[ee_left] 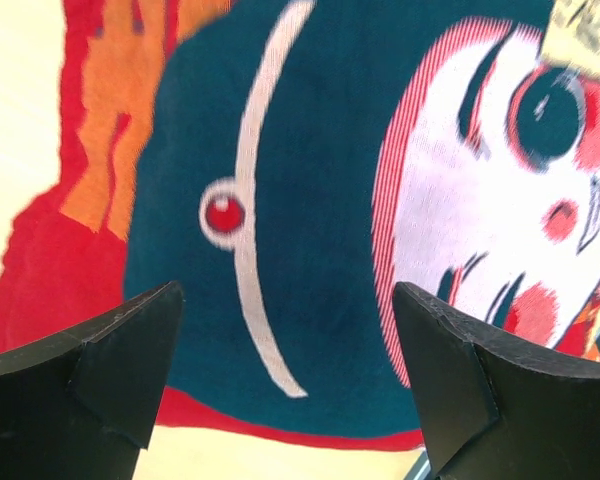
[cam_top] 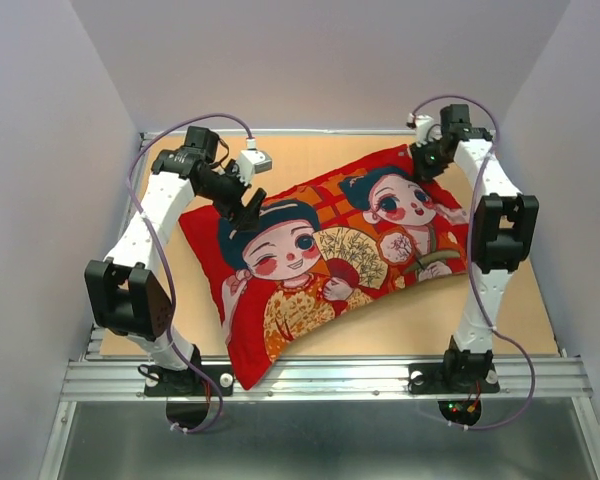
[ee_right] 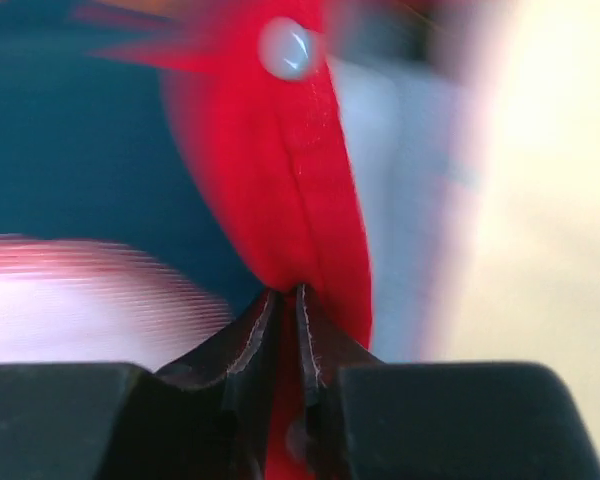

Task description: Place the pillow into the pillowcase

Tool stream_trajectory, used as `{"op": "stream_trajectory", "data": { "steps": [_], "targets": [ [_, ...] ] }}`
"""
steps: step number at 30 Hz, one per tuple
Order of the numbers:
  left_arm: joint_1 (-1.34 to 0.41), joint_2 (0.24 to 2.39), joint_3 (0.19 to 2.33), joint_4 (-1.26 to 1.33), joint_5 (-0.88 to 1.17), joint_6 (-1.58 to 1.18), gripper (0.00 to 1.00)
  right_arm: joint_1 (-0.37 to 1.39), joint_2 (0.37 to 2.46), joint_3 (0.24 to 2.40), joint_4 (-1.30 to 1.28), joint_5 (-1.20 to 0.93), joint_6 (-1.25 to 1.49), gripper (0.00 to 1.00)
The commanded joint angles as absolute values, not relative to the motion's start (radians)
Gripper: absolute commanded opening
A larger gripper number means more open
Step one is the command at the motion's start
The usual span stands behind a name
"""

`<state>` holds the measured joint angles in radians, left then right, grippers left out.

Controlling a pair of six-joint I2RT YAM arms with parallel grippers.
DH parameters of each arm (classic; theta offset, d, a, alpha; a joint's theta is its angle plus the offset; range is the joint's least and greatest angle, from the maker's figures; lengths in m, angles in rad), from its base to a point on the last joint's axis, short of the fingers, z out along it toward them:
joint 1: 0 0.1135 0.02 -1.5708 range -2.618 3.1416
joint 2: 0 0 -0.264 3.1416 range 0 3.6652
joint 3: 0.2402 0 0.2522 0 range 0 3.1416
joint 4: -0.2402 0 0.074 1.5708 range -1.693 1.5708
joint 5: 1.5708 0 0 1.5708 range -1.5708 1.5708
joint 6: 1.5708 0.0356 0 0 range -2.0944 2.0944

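Observation:
The pillowcase (cam_top: 330, 260) lies diagonally across the table, bright red face with two cartoon children and a fan facing up, and it looks plump. The white pillow does not show. My left gripper (cam_top: 252, 212) is open and empty, just above the left child's dark blue hair (ee_left: 310, 150); in the left wrist view the gripper (ee_left: 285, 340) has its jaws wide apart. My right gripper (cam_top: 420, 165) is at the case's far right corner. In the right wrist view it (ee_right: 288, 295) is shut on a red edge fold of the pillowcase (ee_right: 280, 170).
The wooden table (cam_top: 520, 320) is closed in by pale walls on the left, back and right. An aluminium rail (cam_top: 330, 378) with both arm bases runs along the near edge. The case's near corner overhangs that rail.

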<state>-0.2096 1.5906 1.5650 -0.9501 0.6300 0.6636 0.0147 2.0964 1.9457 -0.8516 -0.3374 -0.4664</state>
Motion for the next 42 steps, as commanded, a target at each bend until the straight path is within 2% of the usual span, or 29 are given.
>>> {"op": "stream_trajectory", "data": {
  "steps": [1, 2, 4, 5, 7, 9, 12, 14, 16, 18, 24, 29, 31, 32, 35, 38, 39, 41, 42],
  "targets": [
    [-0.209, 1.594, 1.523, -0.939, 0.608, 0.653, 0.97, -0.164, 2.147, 1.956, -0.732, 0.062, -0.447, 0.19],
    [-0.209, 1.592, 1.511, -0.945, 0.601, 0.652, 0.97, -0.187, 2.131, 1.939, -0.733, 0.130, -0.471, 0.22],
    [-0.209, 1.585, 1.499, -0.954, 0.592, 0.664, 0.98, -0.221, 2.071, 1.918, -0.732, 0.129, -0.495, 0.28],
    [-0.209, 1.575, 1.494, -0.960, 0.592, 0.667, 0.98, -0.227, 2.034, 1.905, -0.732, 0.115, -0.524, 0.36],
    [-0.210, 1.571, 1.497, -0.979, 0.598, 0.679, 0.99, -0.226, 1.920, 1.884, -0.745, 0.062, -0.534, 0.44],
    [-0.209, 1.578, 1.496, -1.011, 0.597, 0.681, 0.99, -0.213, 1.853, 1.893, -0.810, -0.103, -0.541, 0.51],
    [-0.212, 1.588, 1.430, -1.000, 0.568, 0.675, 0.99, -0.169, 1.763, 1.896, -0.971, -0.335, -0.555, 0.55],
    [-0.210, 1.612, 1.384, -0.947, 0.531, 0.640, 0.99, -0.100, 1.714, 1.808, -1.057, -0.429, -0.554, 0.56],
    [-0.210, 1.638, 1.378, -0.898, 0.525, 0.608, 0.98, -0.040, 1.692, 1.694, -1.088, -0.427, -0.572, 0.56],
    [-0.210, 1.712, 1.434, -0.833, 0.502, 0.552, 0.97, 0.030, 1.681, 1.533, -1.082, -0.397, -0.592, 0.55],
    [-0.210, 1.934, 1.756, -0.726, 0.459, 0.468, 0.96, 0.048, 1.695, 1.366, -0.968, -0.393, -0.528, 0.54],
    [-0.193, 2.140, 2.076, -0.617, 0.434, 0.396, 0.96, 0.058, 1.788, 1.419, -0.672, -0.351, -0.306, 0.54],
    [-0.172, 2.222, 2.196, -0.604, 0.416, 0.344, 0.97, 0.064, 1.869, 1.538, -0.567, -0.318, -0.199, 0.54],
    [-0.158, 2.244, 2.315, -0.610, 0.417, 0.330, 0.97, 0.066, 1.903, 1.587, -0.549, -0.308, -0.172, 0.54],
    [-0.140, 2.238, 2.417, -0.594, 0.377, 0.310, 0.99, 0.074, 1.956, 1.725, -0.557, -0.314, -0.150, 0.54],
    [-0.109, 2.098, 2.344, -0.537, 0.313, 0.302, 0.99, 0.077, 1.883, 1.707, -0.601, -0.313, -0.216, 0.57],
    [-0.094, 2.054, 2.271, -0.532, 0.319, 0.293, 0.99, 0.078, 1.802, 1.666, -0.620, -0.321, -0.244, 0.59],
    [-0.032, 1.934, 2.148, -0.528, 0.385, 0.258, 0.99, 0.077, 1.650, 1.599, -0.669, -0.353, -0.311, 0.62],
    [-0.011, 1.893, 2.105, -0.531, 0.420, 0.253, 0.99, 0.078, 1.649, 1.598, -0.682, -0.368, -0.333, 0.64]
  ]
}}
